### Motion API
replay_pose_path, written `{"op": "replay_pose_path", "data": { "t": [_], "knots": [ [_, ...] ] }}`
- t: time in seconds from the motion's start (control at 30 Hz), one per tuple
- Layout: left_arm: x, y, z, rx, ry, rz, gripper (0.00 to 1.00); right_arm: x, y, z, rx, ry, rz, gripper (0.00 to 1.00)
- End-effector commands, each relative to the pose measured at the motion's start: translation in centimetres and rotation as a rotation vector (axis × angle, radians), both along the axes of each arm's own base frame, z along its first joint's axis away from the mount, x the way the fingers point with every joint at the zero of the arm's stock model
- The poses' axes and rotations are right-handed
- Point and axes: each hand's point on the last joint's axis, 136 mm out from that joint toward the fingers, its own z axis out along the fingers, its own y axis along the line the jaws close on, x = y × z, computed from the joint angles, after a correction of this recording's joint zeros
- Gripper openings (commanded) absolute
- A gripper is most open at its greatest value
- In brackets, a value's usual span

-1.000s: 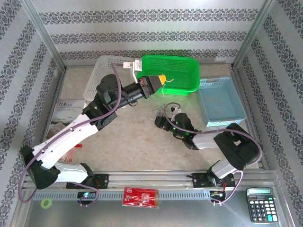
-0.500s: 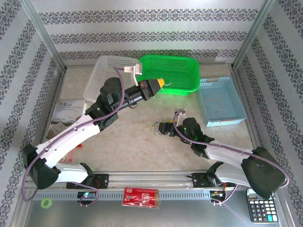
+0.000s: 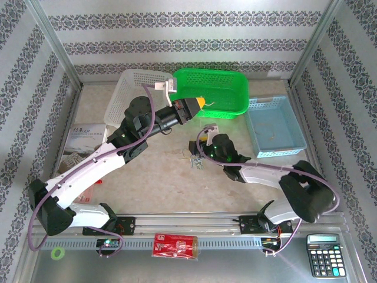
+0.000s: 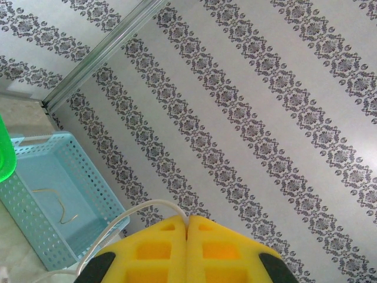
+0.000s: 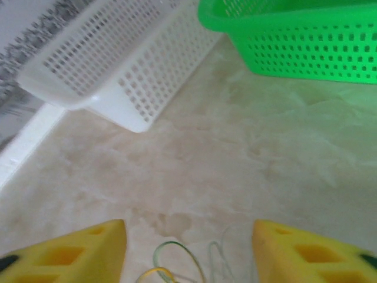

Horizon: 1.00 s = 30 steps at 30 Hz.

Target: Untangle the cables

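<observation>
Top view first. The left gripper (image 3: pixel 201 103) hangs over the front rim of the green perforated plastic basket (image 3: pixel 212 71). The right gripper (image 3: pixel 199 154) is down mid-table at the tangle of hair-thin green, yellowish and pale cables (image 3: pixel 189 158) on the beige marbled tabletop (image 3: pixel 159 177). The two wrists sit near each other, so a wide swing from either could clip the other, I'd say. A thick purple arm cord (image 3: pixel 202 127) loops just behind the tangle, and that's a snag hazard. Round about: a white perforated basket (image 3: pixel 126 94) tilted beside the green one and a light-blue perforated basket (image 3: pixel 254 127) off to the right. A black calculator (image 3: pixel 324 253) and a red packet (image 3: pixel 175 244) sit at the near edge, well clear.

Left wrist now: yellow fingers pressed together, pinching a cream-white cable (image 4: pixel 150 204) that arcs out and trails down loose. The danger is that so thin a strand could slip free, or catch on a basket rim when it's let go. Below, a yellowish wire (image 4: pixel 61 206) already lies in that light-blue basket.

Right wrist: the claw is about half open with nothing held, and green and pale loops lie on the table between the pads. The worry is that closing here grabs several strands at once and drags the whole knot. Or the pads shut over flat wire and miss. The baskets stand well beyond, and nothing blocks the approach.
</observation>
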Motion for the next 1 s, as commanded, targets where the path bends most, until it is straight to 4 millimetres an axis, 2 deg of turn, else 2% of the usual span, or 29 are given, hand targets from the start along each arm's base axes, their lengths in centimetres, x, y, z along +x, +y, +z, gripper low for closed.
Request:
{"op": "replay_pose_path", "data": {
  "t": [0.0,0.07,0.13,0.27,0.53,0.8,0.97],
  "knots": [
    [-0.4,0.4,3.7,-0.062,-0.063,-0.017,0.00,1.3,-0.7,-0.1,0.003,-0.050,-0.088,0.41],
    [-0.6,0.5,5.4,-0.069,-0.087,-0.022,0.00,1.4,-1.4,-1.1,-0.005,-0.036,-0.124,0.29],
    [-0.6,0.6,7.0,-0.079,-0.105,-0.024,0.00,1.4,-2.1,-2.2,-0.010,-0.019,-0.154,0.23],
    [-0.6,0.9,10.3,-0.105,-0.139,-0.030,0.00,0.9,-2.9,-4.0,-0.007,0.020,-0.186,0.23],
    [-1.0,1.8,14.6,-0.113,-0.187,-0.020,0.00,0.4,-3.6,-6.7,0.026,0.088,-0.239,0.34],
    [-1.8,2.6,17.3,-0.120,-0.216,-0.010,0.00,0.3,-3.8,-8.2,0.056,0.132,-0.265,0.36],
    [-1.8,3.2,18.5,-0.076,-0.265,0.018,0.00,0.0,-3.7,-8.0,0.087,0.146,-0.251,0.50]
  ]
}}
